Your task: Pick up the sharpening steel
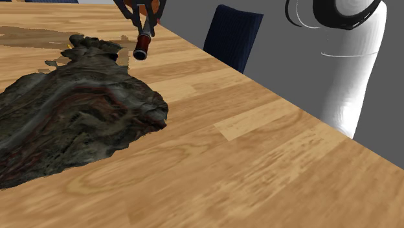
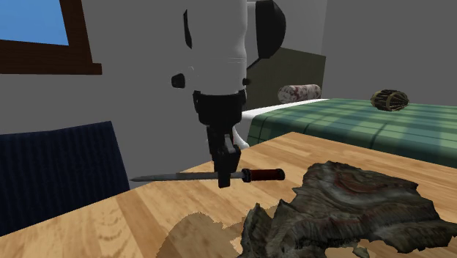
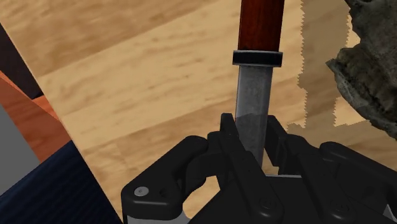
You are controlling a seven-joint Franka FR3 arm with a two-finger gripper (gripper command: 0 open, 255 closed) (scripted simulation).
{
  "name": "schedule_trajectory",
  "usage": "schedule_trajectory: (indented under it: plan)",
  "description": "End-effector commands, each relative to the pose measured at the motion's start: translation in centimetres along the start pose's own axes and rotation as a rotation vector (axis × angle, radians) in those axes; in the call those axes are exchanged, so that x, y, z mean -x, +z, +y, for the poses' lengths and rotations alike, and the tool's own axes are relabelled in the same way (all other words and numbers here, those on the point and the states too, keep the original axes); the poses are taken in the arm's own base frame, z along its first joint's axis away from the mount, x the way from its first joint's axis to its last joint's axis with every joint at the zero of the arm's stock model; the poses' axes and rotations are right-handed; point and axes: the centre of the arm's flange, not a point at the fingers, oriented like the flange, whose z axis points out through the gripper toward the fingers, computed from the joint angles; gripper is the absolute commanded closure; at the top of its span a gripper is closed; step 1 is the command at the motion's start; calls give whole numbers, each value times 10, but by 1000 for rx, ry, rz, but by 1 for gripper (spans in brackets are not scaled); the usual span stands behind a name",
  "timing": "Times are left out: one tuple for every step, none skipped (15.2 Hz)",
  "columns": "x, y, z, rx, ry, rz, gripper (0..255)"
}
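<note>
so, end effector (image 2: 224, 176): clenched on the steel. both fingers press the grey rod just beside the black collar, so the grip is on the rod, not the handle.
steel (image 3: 256, 89): held in the fingers, lying level and crosswise to them. red handle points toward the heap, thin tip points out past the bench edge toward the chair.
height: looks clear of the bench in the second exterior view. i judge it's off the wood, tho not by much.
why that grip: the rod is the narrow part, so the fingers close round it w/o strain. holding close to the collar keeps the grip near the heavier handle, which prob. stops it tipping.
bench (image 1: 259, 162): light wood planks, carries the heap.
heap (image 1: 71, 116): dark rumpled cloth-like mass on the bench, near the handle end but apart from it.
chair (image 1: 233, 32): dark blue, at the bench edge.
bed (image 2: 366, 124): green plaid, behind the bench.
task stage: grasp made and lift looks begun. what's left is to raise it higher & hold it steady.
risk: a smooth round rod could roll or slide betw. flat pads. the handle end could also snag the heap if carried that way.
</note>
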Motion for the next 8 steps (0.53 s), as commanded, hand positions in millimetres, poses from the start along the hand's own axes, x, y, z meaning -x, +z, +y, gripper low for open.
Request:
schedule_trajectory:
  plan:
    - [1, -11, 0, 1, 0, 0, 255]
    - [1, -16, 1, 1, 0, 0, 255]
    - [1, -21, 1, 1, 0, 0, 255]
    - [1, -26, 1, 1, 0, 0, 255]
    - [1, -32, 2, 1, 0, 0, 255]
    - [1, -37, 2, 1, 0, 0, 255]
    - [1, -38, 2, 1, 0, 0, 255]
    - [1, -38, 2, 1, 0, 0, 255]
